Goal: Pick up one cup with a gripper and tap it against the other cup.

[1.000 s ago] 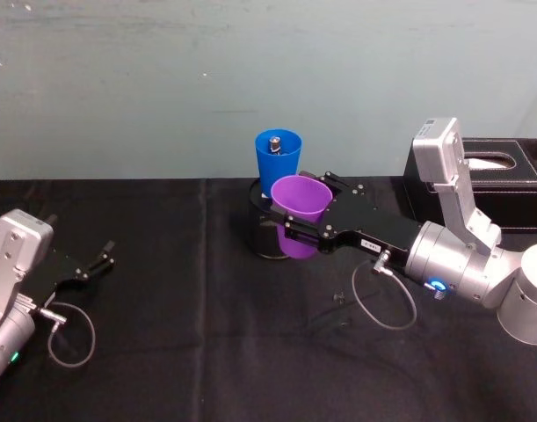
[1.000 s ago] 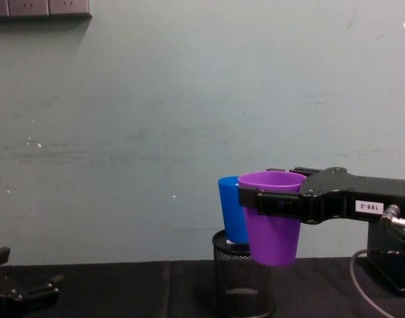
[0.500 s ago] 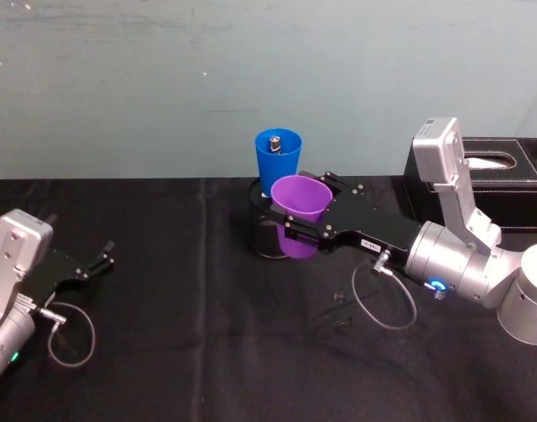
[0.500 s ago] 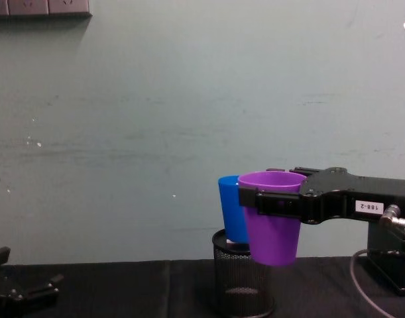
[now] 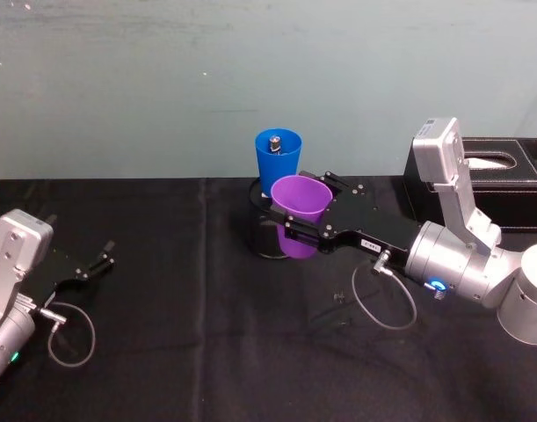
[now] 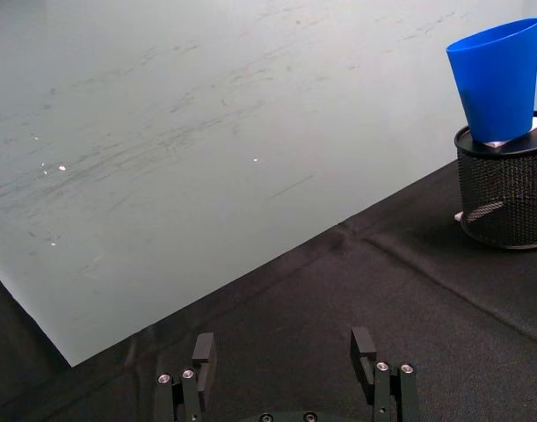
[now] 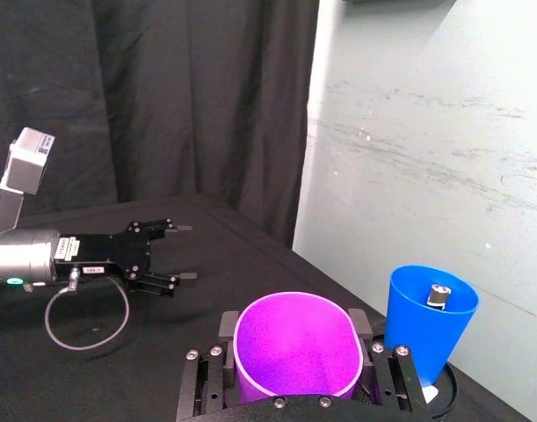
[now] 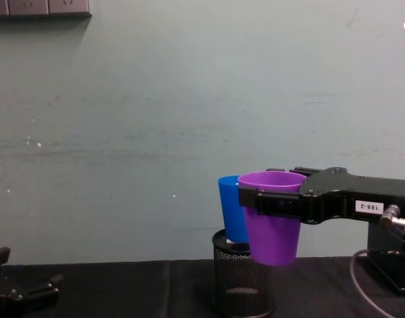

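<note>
At the table's (image 5: 206,334) 12 o'clock, the blue cup (image 5: 278,156) stands on a mesh holder (image 5: 261,237). Right gripper (image 5: 305,215) clamps the purple cup (image 5: 301,200) clear of the table at the blue cup's 5 o'clock; whether they touch is unclear. Left gripper (image 6: 283,352), fingers spread, sits low at 8 o'clock near the edge, with bare table between.

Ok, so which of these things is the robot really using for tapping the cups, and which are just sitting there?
In the job:
- purple plastic tumbler, lifted off the table
- right gripper, jaws shut on it
- bright blue plastic tumbler, standing on the holder

Just lying about:
- black wire-mesh holder
- black tissue box
- small metal piece inside the blue tumbler
- left gripper, parked open
</note>
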`<state>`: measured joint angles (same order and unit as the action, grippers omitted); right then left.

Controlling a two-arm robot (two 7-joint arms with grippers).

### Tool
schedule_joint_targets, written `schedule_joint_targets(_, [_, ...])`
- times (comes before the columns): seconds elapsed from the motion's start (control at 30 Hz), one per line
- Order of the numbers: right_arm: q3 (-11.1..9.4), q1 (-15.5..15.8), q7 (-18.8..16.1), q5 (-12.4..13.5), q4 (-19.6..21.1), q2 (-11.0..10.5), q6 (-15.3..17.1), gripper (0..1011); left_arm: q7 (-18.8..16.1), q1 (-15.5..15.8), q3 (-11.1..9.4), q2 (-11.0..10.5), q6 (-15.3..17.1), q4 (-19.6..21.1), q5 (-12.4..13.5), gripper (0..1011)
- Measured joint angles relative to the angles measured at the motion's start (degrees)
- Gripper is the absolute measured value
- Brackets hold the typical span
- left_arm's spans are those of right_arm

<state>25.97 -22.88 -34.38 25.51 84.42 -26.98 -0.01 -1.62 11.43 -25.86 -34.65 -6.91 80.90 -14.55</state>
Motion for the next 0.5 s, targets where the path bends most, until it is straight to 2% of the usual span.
schedule_joint_targets(0.5, [0.0,0.0,0.0,0.0,0.0,0.0,0.0,751,0.0,0.0,0.0,0.0,0.0,0.0,0.0,1000])
